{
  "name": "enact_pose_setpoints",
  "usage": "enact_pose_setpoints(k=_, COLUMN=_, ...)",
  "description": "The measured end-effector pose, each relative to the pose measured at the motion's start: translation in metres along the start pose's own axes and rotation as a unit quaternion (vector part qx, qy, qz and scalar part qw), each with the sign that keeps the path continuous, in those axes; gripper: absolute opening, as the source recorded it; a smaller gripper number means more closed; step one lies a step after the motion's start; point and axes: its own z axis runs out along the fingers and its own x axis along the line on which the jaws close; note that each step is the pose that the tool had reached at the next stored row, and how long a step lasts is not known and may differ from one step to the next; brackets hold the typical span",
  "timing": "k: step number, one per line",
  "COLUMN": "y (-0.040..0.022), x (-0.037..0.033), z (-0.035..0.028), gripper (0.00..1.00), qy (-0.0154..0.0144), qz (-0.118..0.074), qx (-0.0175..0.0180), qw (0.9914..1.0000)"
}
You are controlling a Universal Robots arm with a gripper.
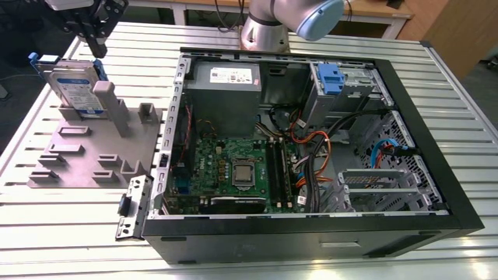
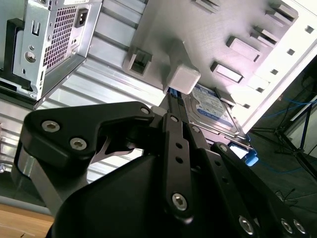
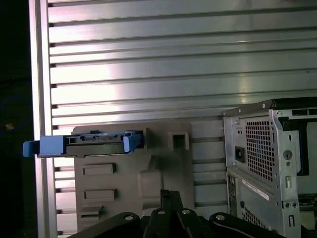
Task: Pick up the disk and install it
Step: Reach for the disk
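The disk (image 1: 74,87) stands on edge in a slot of the grey fixture (image 1: 86,157) at the exterior view's left, its white-and-blue label facing front and its blue carrier frame around the edges. My gripper (image 1: 95,49) hangs just above the disk's top edge, beside the fixture's tall post, its black fingers together with nothing between them. In the second wrist view the gripper (image 2: 173,106) points at the disk (image 2: 210,106) behind the post. In the first wrist view the gripper (image 3: 171,193) sits apart from the disk (image 3: 94,141), whose blue carrier ends stick out.
An open black computer case (image 1: 311,221) lies at the table's middle, with motherboard, cables and a drive bay carrying a blue latch (image 1: 330,79). The arm's base (image 1: 265,29) stands behind it. The ribbed metal table (image 1: 459,116) surrounds both. Case rear (image 3: 267,148) is near the fixture.
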Motion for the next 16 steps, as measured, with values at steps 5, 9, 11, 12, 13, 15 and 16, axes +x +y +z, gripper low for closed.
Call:
enact_pose_setpoints(k=5, y=0.0023, x=0.0063, z=0.0003, gripper=0.11, qy=0.0000, qz=0.000, qx=0.0000, qw=1.00000)
enact_pose_setpoints(k=9, y=0.0029, x=0.0137, z=0.0008, gripper=0.11, qy=0.0000, qz=0.000, qx=0.0000, qw=1.00000)
enact_pose_setpoints(k=11, y=0.0028, x=0.0157, z=0.0009, gripper=0.11, qy=0.0000, qz=0.000, qx=0.0000, qw=1.00000)
enact_pose_setpoints(k=12, y=0.0028, x=0.0165, z=0.0009, gripper=0.11, qy=0.0000, qz=0.000, qx=0.0000, qw=1.00000)
enact_pose_setpoints(k=13, y=0.0027, x=0.0173, z=0.0010, gripper=0.11, qy=0.0000, qz=0.000, qx=0.0000, qw=1.00000)
enact_pose_setpoints(k=15, y=0.0030, x=0.0190, z=0.0010, gripper=0.11, qy=0.0000, qz=0.000, qx=0.0000, qw=1.00000)
enact_pose_setpoints(k=16, y=0.0030, x=0.0197, z=0.0011, gripper=0.11, qy=0.0000, qz=0.000, qx=0.0000, qw=1.00000)
